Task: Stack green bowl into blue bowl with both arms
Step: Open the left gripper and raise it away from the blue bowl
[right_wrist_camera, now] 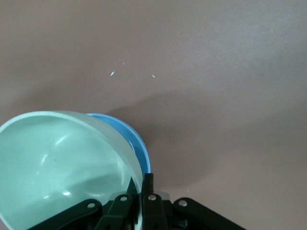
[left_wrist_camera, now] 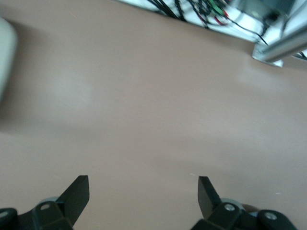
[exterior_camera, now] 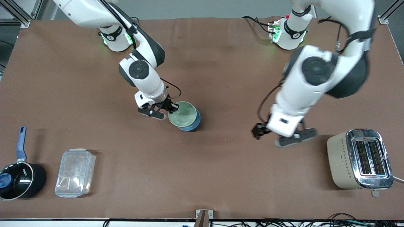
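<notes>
While the right gripper pinches the rim of the green bowl, which is still held above the blue bowl mid-table, the left gripper hangs open over bare table near the toaster, well apart.

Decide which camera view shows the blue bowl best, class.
The front view: the blue bowl sits on the table under the green bowl. The right wrist view shows only a rim sliver; the left wrist view shows none.
</notes>
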`<state>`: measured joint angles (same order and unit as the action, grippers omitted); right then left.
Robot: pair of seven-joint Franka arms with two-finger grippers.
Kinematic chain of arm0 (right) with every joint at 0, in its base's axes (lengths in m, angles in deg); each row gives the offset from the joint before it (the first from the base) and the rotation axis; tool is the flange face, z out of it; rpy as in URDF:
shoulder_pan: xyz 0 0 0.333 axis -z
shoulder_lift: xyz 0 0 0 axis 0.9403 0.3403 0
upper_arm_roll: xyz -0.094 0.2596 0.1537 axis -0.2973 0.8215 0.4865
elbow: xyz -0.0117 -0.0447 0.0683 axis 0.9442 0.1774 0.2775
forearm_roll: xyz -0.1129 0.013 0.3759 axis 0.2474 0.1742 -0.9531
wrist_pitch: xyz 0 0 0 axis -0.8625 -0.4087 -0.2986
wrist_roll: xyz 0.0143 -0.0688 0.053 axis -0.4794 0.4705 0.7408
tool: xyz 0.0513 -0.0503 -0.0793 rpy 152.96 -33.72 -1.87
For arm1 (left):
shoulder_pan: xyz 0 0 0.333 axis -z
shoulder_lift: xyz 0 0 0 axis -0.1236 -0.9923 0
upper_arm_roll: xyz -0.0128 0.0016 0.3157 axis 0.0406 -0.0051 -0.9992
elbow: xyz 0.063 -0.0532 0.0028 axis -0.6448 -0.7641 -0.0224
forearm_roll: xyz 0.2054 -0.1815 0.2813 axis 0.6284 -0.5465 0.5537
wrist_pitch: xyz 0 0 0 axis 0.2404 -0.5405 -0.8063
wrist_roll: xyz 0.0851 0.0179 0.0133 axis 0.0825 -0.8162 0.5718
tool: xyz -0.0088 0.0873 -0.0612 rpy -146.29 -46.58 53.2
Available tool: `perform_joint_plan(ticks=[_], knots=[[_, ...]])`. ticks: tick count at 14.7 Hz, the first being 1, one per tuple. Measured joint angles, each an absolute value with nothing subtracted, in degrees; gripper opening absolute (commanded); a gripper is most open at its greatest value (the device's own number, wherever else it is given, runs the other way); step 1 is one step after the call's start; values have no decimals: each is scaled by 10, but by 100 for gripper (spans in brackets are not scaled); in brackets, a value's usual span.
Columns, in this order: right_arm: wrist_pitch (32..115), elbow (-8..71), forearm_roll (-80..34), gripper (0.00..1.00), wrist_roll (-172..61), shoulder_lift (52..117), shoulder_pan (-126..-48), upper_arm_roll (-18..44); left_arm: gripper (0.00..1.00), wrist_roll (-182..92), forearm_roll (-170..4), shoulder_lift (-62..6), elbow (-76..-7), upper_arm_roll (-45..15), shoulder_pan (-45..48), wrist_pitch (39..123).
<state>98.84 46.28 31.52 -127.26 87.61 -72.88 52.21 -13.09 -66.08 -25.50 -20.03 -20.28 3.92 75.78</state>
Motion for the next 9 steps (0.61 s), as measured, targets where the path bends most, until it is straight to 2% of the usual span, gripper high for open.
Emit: perform_joint_plan(ticks=[3,6,7,9], knots=[[989,443,346,3,-1301,918,-730,527,100,-240,-661,-213,-200,-201,-26,734],[985,440,347,6,-1302,931,-730,537,100,-322,-661,-170,-200,-198,-59,681],[983,440,347,10,-1302,931,-730,540,100,-349,-661,-155,-200,-198,-63,651],[980,440,347,31,-1304,931,-731,544,100,-401,-681,-125,-201,-197,-79,600]])
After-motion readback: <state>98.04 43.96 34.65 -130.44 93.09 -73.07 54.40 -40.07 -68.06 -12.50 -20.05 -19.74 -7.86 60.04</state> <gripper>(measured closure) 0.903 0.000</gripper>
